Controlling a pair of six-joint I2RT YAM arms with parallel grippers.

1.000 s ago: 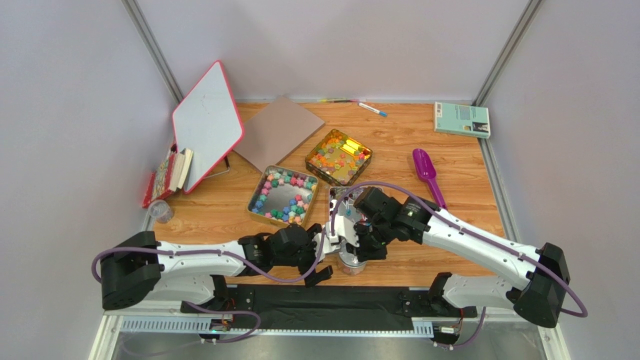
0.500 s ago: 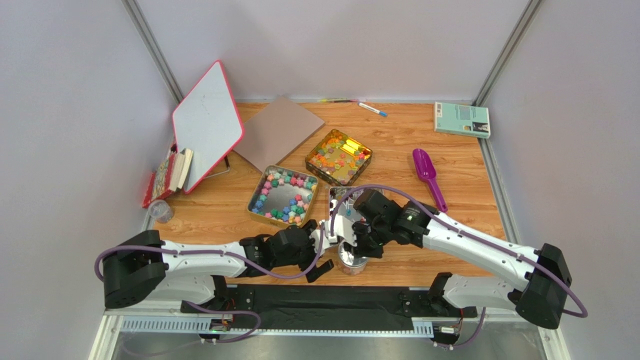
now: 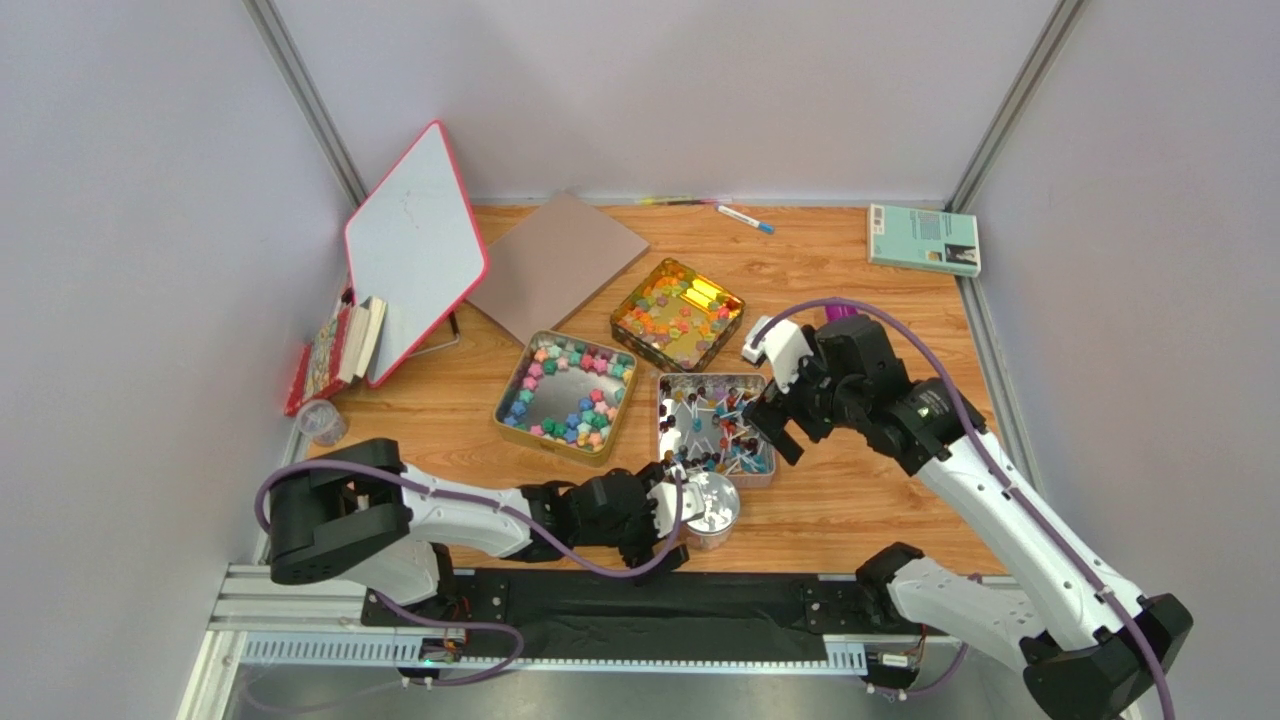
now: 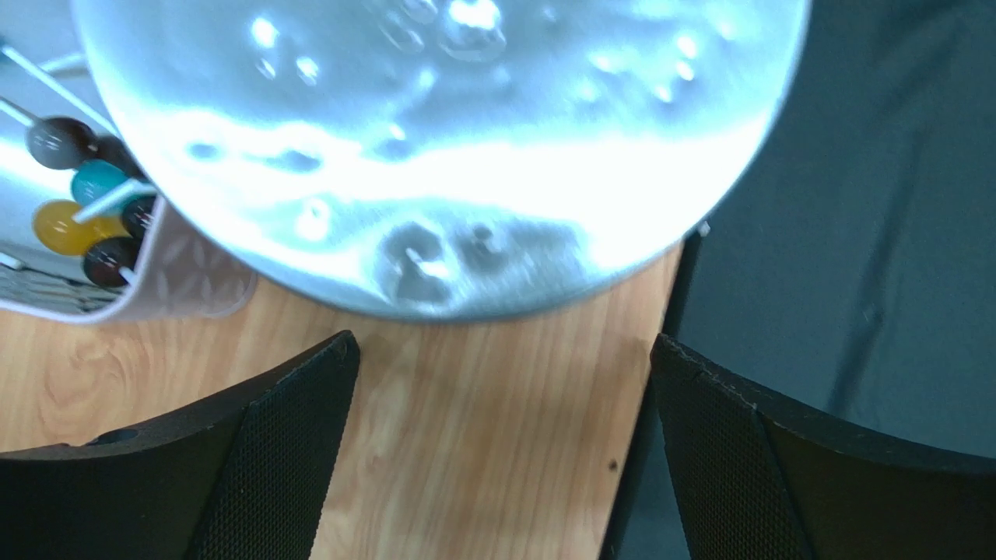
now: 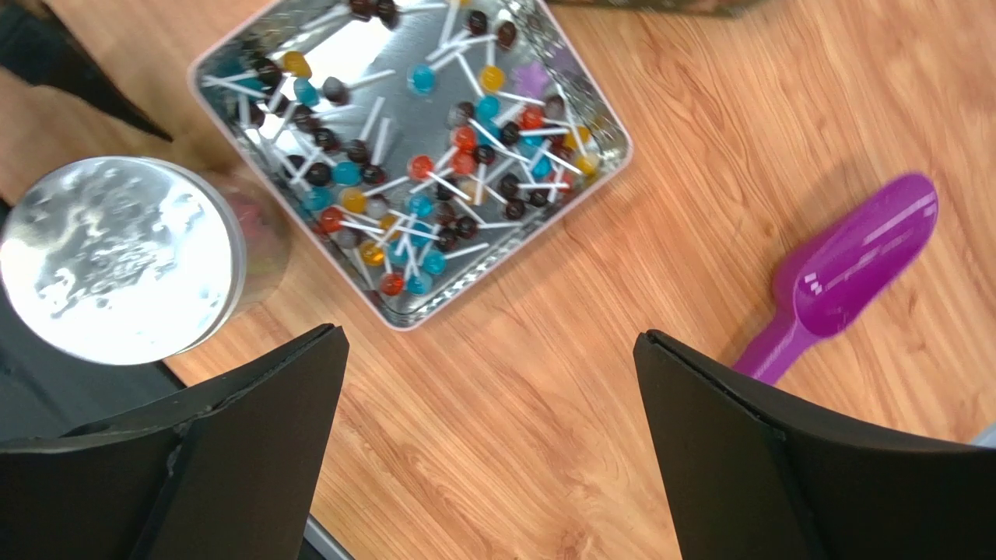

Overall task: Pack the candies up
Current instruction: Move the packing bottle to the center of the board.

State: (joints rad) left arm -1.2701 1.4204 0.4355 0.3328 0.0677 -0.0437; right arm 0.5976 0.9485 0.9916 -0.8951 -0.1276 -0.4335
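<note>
Pastel candies (image 3: pixel 559 357) ring a square tin (image 3: pixel 508 393). Glossy orange-yellow candies (image 3: pixel 672 311) fill a second tin behind it. A third tin (image 3: pixel 672 435) (image 5: pixel 608 158) holds lollipops (image 5: pixel 433 175). In front of it stands a clear jar with a silver lid (image 3: pixel 709 510) (image 5: pixel 117 257) (image 4: pixel 444 140). My left gripper (image 3: pixel 672 518) (image 4: pixel 503 350) is open just left of the jar, its jaws on either side of bare wood, touching nothing. Raised above the lollipop tin's right side, my right gripper (image 3: pixel 771 425) (image 5: pixel 491 338) is wide open and empty.
A purple scoop (image 5: pixel 853 268) lies right of the lollipop tin, mostly under my right arm in the top view. A red-framed whiteboard (image 3: pixel 413 248), brown board (image 3: pixel 556 258), teal book (image 3: pixel 923 237), pens (image 3: pixel 739 216), small cup (image 3: pixel 319 423) and stacked books (image 3: pixel 343 342) sit around the edges.
My right gripper has opened, left the jar lid and lifted back to the right. My left gripper slid right, close up to the jar.
</note>
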